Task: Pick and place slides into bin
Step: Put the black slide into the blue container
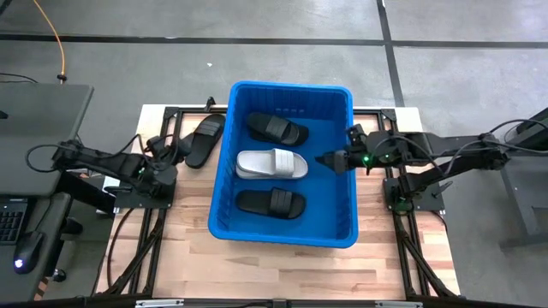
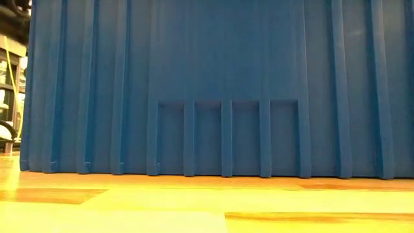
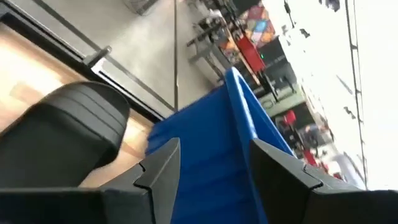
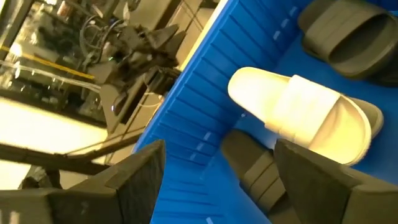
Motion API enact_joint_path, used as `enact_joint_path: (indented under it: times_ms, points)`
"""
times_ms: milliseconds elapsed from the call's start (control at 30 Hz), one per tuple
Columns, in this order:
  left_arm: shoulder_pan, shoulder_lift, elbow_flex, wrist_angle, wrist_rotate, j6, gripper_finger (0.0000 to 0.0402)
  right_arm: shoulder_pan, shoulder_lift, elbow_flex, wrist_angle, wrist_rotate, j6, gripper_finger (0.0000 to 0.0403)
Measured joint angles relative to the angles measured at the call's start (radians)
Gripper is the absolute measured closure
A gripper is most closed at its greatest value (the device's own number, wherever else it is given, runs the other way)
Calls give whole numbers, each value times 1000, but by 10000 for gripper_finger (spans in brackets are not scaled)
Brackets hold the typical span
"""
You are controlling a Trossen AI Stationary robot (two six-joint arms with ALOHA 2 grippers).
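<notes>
my right gripper (image 1: 323, 158): hanging over the bin (image 1: 342, 162), fingers parted, empty, white slide (image 1: 272, 164) lying just beyond. left gripper (image 1: 177, 147): spread beside black slide (image 1: 204, 139).

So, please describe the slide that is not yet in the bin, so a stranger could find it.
Find the big blue bin in the middle of the wooden table. Outside its left wall, near the left gripper, lies one black slide. The other slides are all inside the bin.

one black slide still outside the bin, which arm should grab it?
Left. The last black slide lies on the table just left of the bin, right beside the left gripper, whose fingers are open. The right gripper is open over the bin's right side, with the bin between it and that slide.
</notes>
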Motion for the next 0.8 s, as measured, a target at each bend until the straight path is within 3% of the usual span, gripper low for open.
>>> enact_joint_path:
  times_ms: [267, 467, 600, 800]
  points:
    - [145, 32, -38, 76, -6, 111, 222, 0, -10, 0, 1, -37, -59, 114]
    - [276, 89, -38, 76, 106, 134, 222, 0, -13, 0, 1, -87, -81, 114]
    - [361, 172, -38, 126, 199, 130, 222, 0, -13, 0, 2, -103, -82, 114]
    - [449, 348, -39, 333, 216, 154, 222, 0, -13, 0, 2, -129, -84, 114]
